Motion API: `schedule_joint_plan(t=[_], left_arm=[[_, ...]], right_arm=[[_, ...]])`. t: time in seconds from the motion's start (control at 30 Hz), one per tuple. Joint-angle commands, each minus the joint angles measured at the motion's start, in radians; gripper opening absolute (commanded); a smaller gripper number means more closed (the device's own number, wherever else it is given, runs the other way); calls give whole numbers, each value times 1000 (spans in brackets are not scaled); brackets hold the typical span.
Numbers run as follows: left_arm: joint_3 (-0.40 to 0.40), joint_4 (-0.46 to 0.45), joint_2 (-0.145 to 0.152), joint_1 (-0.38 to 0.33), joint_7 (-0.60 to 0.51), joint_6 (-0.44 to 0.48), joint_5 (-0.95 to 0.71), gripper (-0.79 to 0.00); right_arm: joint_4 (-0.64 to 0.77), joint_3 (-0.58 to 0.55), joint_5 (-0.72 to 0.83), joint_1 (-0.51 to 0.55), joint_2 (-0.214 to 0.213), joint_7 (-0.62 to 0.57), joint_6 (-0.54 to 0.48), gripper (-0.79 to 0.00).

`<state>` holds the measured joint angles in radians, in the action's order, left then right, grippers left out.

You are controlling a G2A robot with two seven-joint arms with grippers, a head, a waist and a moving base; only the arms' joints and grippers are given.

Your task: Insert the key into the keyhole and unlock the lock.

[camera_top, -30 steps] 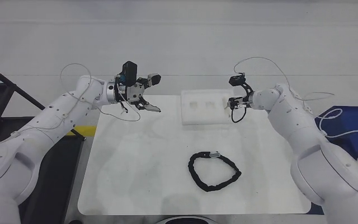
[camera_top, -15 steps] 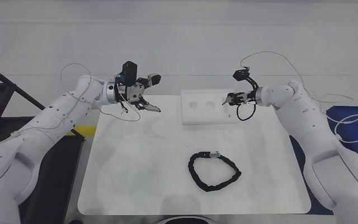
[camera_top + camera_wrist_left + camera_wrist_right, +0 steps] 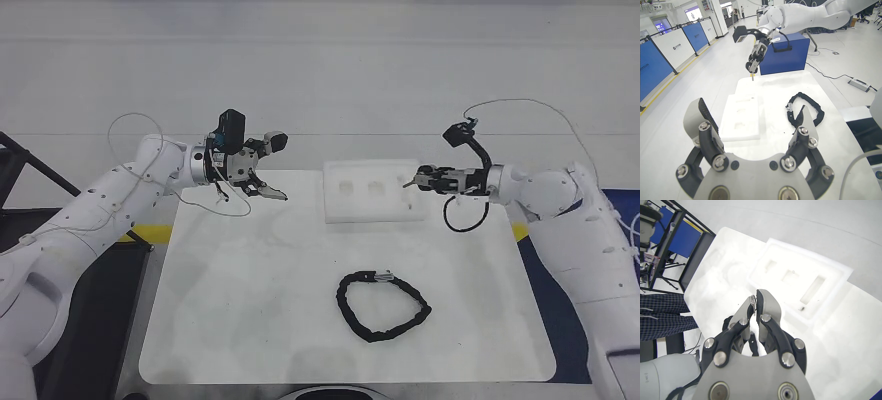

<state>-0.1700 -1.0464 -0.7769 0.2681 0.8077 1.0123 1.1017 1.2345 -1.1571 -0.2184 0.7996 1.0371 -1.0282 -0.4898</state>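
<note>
The right arm has swung its elbow outward and drawn its wrist back toward the worktop's right edge. The left arm and the lock lie as they did.

From the top, the right gripper [image 3: 412, 182] hangs over the right end of the foam tray [image 3: 352, 208], jaws clenched on the key [image 3: 405, 183]. The chain lock [image 3: 384, 306] lies coiled on the worktop [image 3: 250, 300], well apart from those jaws and nearer the robot. Its metal barrel [image 3: 383, 276] lies lengthwise across the worktop. The left gripper [image 3: 275, 167] hovers by the far left corner, jaws released. It is farther from the lock than the right one is.

In the left wrist view, the empty left gripper [image 3: 752, 109] faces the tray [image 3: 742, 134]. The barrel [image 3: 790, 106] is beside it, and beyond, the key [image 3: 752, 76] points down.

In the right wrist view, the right gripper [image 3: 754, 300] pinches the key [image 3: 753, 303] above the worktop beside the tray [image 3: 846, 272]. I judge the key must travel toward the robot and turn level with the barrel's axis.
</note>
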Motion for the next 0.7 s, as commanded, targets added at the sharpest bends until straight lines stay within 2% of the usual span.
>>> schedule_joint_plan(t=[0.0, 0.3, 0.67], left_arm=[[0, 0, 0, 0, 0, 0, 0, 0], [0, 0, 0, 0, 0, 0, 0, 0], [0, 0, 0, 0, 0, 0, 0, 0]], right_arm=[[64, -77, 29, 59, -20, -17, 8, -785], [304, -308, 56, 233, -78, -78, 83, -785], [355, -408, 287, 311, -101, -144, 19, -785]])
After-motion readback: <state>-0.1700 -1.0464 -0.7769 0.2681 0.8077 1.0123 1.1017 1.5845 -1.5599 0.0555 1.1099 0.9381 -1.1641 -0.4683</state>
